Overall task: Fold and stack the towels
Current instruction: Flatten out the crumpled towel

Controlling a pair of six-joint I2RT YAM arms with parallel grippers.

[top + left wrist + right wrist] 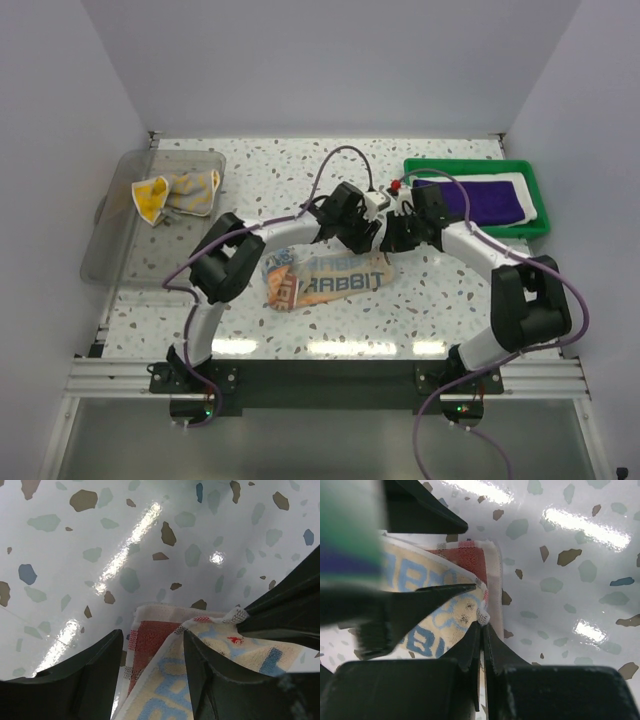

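The lettered towel point(335, 282) lies folded in the middle of the table point(280, 170), and both grippers meet at its far right corner. The right gripper point(482, 627) has its fingers pressed together and pinches the corner of the top layer, which stands a little above the red-patterned layer under it. The left gripper point(152, 640) has its fingers spread, one on each side of the towel's edge, and is not closed on it. At the far right, the purple towel point(480, 200) lies on the white towel point(527, 200) inside a green tray point(470, 163). At the left, a clear bin point(105, 250) holds a yellow patterned cloth point(175, 195).
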